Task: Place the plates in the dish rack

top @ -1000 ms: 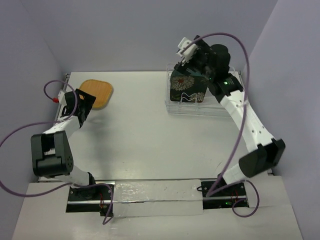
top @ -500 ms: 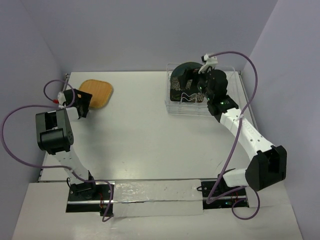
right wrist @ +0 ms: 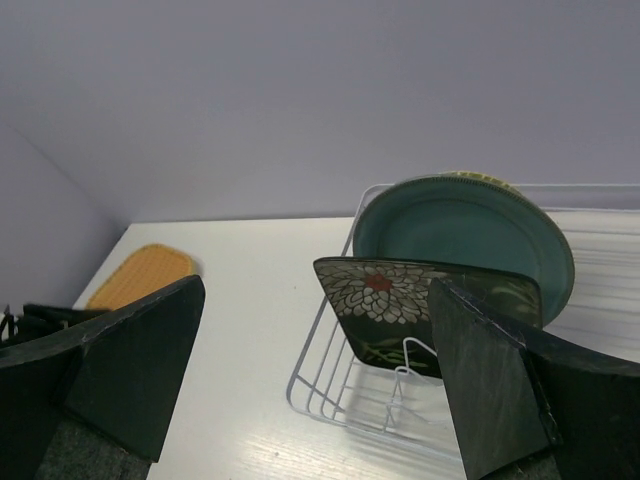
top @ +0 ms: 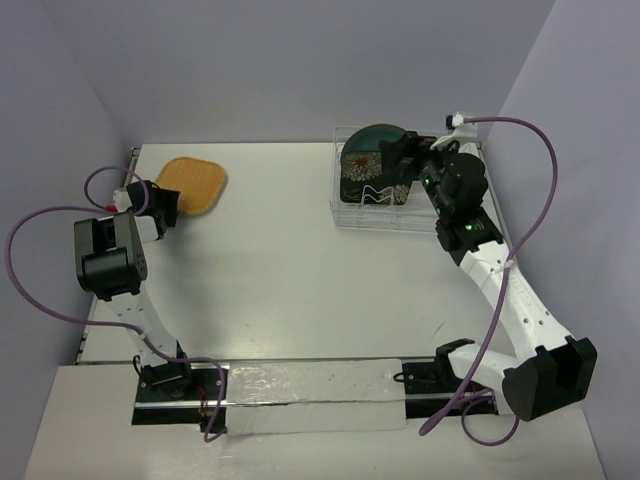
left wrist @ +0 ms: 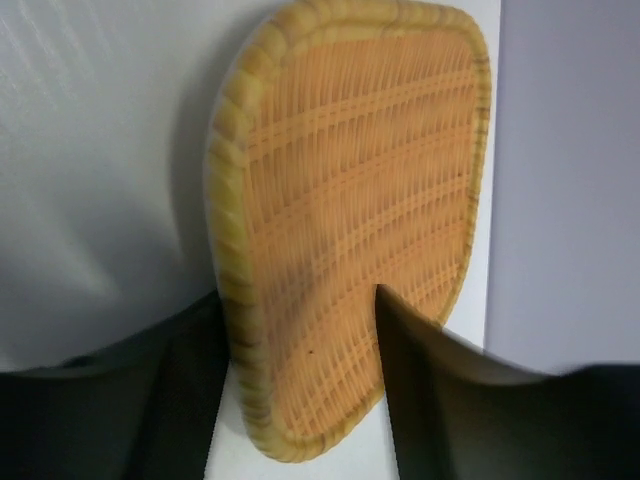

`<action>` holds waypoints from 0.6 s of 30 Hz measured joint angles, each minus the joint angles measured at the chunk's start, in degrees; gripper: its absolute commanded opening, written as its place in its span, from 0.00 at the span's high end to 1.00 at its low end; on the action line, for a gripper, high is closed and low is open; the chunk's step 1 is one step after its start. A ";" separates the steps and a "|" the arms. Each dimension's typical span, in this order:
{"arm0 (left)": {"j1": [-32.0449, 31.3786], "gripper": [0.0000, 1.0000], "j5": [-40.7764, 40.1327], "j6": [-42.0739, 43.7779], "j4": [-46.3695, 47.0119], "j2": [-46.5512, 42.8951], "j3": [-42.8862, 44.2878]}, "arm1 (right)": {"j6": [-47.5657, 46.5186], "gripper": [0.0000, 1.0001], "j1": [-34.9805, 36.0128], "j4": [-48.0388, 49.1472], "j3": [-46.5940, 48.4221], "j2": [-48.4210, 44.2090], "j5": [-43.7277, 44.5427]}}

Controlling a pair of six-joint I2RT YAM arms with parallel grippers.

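The orange woven-look plate [top: 195,183] [left wrist: 350,190] lies flat at the table's far left. My left gripper [top: 165,205] [left wrist: 297,295] straddles its near rim, open. One finger stands outside the rim and the other over the plate's face, well apart. The dish rack [top: 345,215] [right wrist: 311,401] stands at the far right. In it the black floral plate [top: 365,175] [right wrist: 400,300] stands on edge, with the teal plate [top: 378,135] [right wrist: 460,230] upright behind it. A yellowish rim [right wrist: 480,177] peeks out behind the teal one. My right gripper [top: 402,158] [right wrist: 315,380] hangs wide open above the rack, holding nothing.
The purple back wall [left wrist: 570,150] rises just behind the orange plate, at the table's back edge. The back wall [right wrist: 300,90] stands close behind the rack. Purple cables [top: 40,230] loop off both arms. White tabletop [top: 280,240] lies between the orange plate and the rack.
My right gripper has drawn back to the right, still above the rack, leaving the black plate standing there. My left gripper has reached the orange plate's rim and its jaws have narrowed.
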 measured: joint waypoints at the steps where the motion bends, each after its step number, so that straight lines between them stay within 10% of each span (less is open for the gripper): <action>1: 0.05 0.59 0.08 -0.30 -0.35 0.29 0.07 | 0.39 0.00 -0.36 0.03 -0.38 -0.21 0.18; 10: 0.24 1.00 1.69 -3.75 -0.03 2.71 1.35 | 2.73 0.00 -3.33 -0.36 -4.27 -3.46 0.86; 18: 0.27 1.00 3.68 -2.79 1.91 2.58 1.52 | 1.89 0.00 -3.54 0.00 -5.04 -7.42 -0.25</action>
